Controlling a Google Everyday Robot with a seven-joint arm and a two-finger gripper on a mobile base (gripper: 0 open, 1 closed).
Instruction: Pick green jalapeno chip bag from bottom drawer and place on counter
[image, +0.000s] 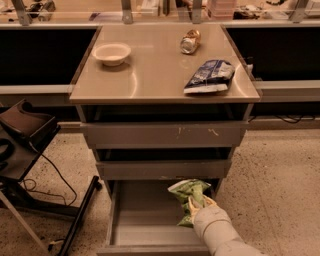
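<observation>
Camera view: the two-finger gripper (198, 203), on its pale sleeved arm, is below the tabletop's near edge toward the right corner, over the right side of the open grey metal bottom drawer (145, 220). It is clenched on the small glossy green jalapeno chip bag (186, 192), which stands crumpled just in front of the middle drawer's scuffed grey front (162, 169).

The step in hand looks like lifting the bag out. Doing it well probably means rising straight up first. Both upper drawer fronts and the near edge of the smooth beige-grey tabletop (150, 80) are behind the bag, so a straight rise would likely clear them. The grip should hold firm, since foil can slip.

On top, a white round bowl (111, 52) sits near the far left corner. A tipped metal can (190, 41) lies by the far edge, and a blue-and-white snack bag (210, 76) lies along the right edge. The middle and near-left stretch looks bare, the easiest landing spot.
</observation>
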